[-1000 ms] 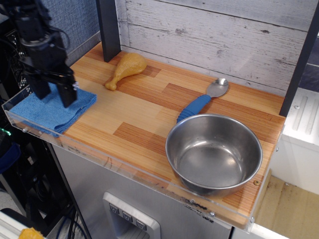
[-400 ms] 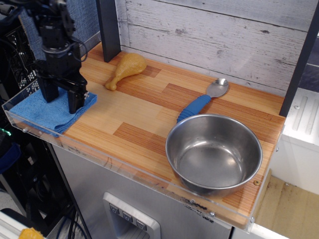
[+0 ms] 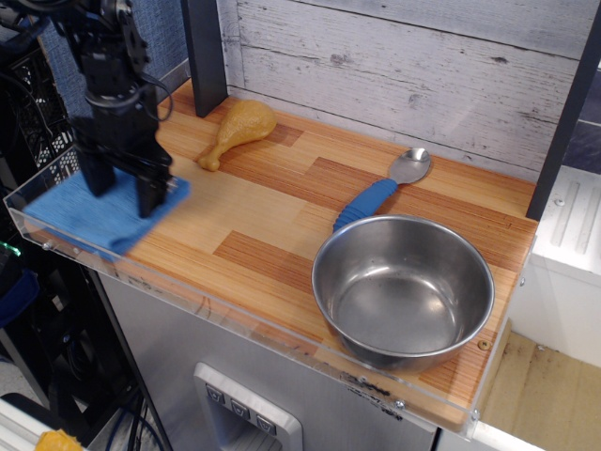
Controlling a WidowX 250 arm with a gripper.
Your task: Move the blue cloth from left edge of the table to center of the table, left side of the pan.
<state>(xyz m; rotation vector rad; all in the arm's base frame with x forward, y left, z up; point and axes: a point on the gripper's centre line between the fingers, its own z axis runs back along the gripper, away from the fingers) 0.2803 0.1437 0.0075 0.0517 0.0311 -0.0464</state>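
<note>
The blue cloth (image 3: 75,214) lies at the left edge of the table (image 3: 263,221) and looks blurred. My gripper (image 3: 124,194) points straight down onto its right part. The two dark fingers (image 3: 150,193) stand apart with their tips at or in the cloth, and I cannot tell whether they pinch any fabric. The pan (image 3: 404,291), a shiny steel bowl, stands empty at the front right, far from the gripper.
A yellow toy chicken leg (image 3: 239,127) lies at the back left. A metal spoon with a blue handle (image 3: 376,193) lies just behind the pan. A dark post (image 3: 205,56) stands at the back left. A clear acrylic rim (image 3: 235,315) runs along the front edge.
My gripper has moved right and a little lower over the cloth. The cloth now looks blurred, and its right edge has shifted slightly to the right.
</note>
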